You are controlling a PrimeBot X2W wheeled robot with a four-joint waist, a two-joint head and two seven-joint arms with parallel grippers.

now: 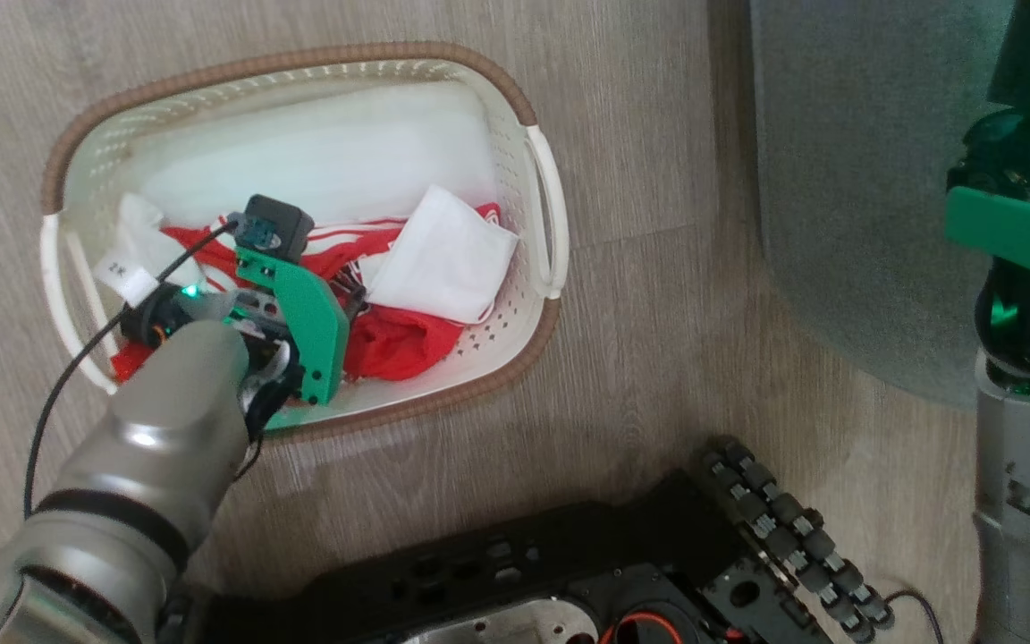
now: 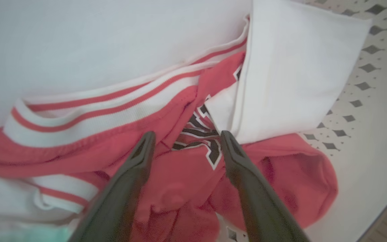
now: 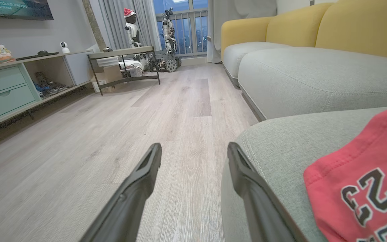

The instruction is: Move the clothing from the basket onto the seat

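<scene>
Down in the oval cream-white perforated plastic laundry basket with a brown woven-look rim (image 1: 300, 61), the left pincer (image 2: 186, 134) stands spread wide at the heap of thin red and white sports jerseys and shorts (image 2: 180, 178), pinching nothing. Red fabric with a dark-outlined print lies between its 2 dark fingers. A folded white piece (image 2: 291, 67) starts right at 1 fingertip, striped trim runs beyond the other, and the flat white liner sheet (image 2: 79, 37) spreads farther ahead. The right pincer (image 3: 194, 145) is likewise spread and empty, with the edge of the large grey-green fabric sofa cushion (image 3: 274, 151) just beside 1 finger and 1 red printed garment (image 3: 351, 174) already lying on it to that side. The risk looks to be in the closing: thin cloth may bunch so the fingers catch a single fold that slips free on the lift. The white piece could also be nipped along with the red (whether they are tangled cannot be told). Then a trailing garment might snag the rim and drag or tip the light basket.
</scene>
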